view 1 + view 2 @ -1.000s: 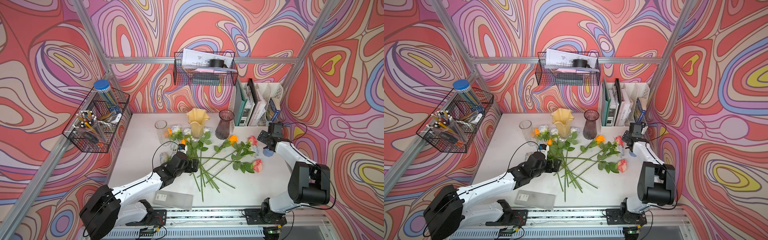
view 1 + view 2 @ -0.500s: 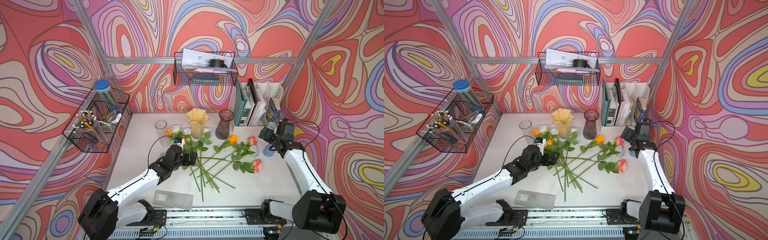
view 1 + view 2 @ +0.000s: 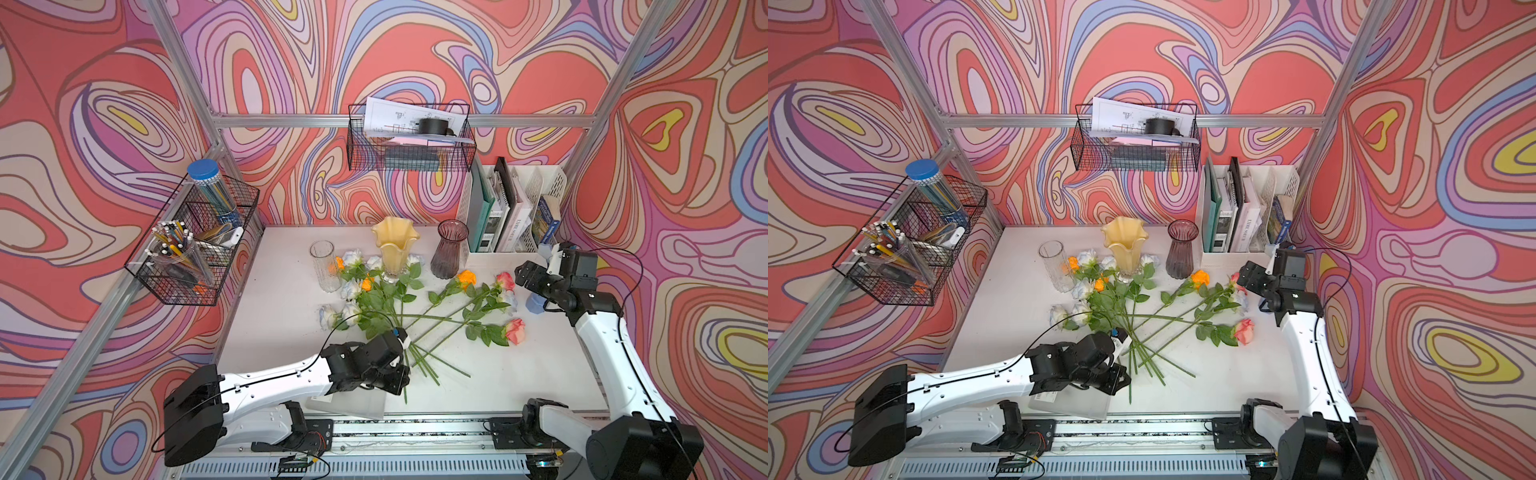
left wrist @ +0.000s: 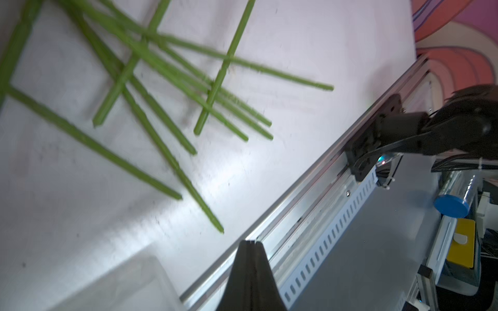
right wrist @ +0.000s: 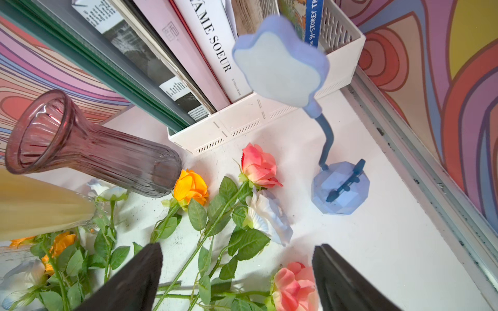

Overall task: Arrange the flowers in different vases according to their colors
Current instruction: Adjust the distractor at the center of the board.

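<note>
Left gripper (image 4: 250, 243): jaws pressed together, empty, just off the cut stem ends. Right gripper (image 5: 238, 247): jaws wide apart above a pink rose (image 5: 293, 285). Flowers (image 3: 399, 307) lie heaped on the table (image 3: 282, 299). Clear vase (image 3: 322, 266), yellow vase (image 3: 392, 245) and purple vase (image 3: 451, 249) stand upright behind them.

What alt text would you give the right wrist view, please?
The open right gripper hangs over a pink rose, an orange rose, a white rose and others lying on a white table. Beyond stand a purple vase, a yellow vase, a box of books and a blue lamp.
</note>
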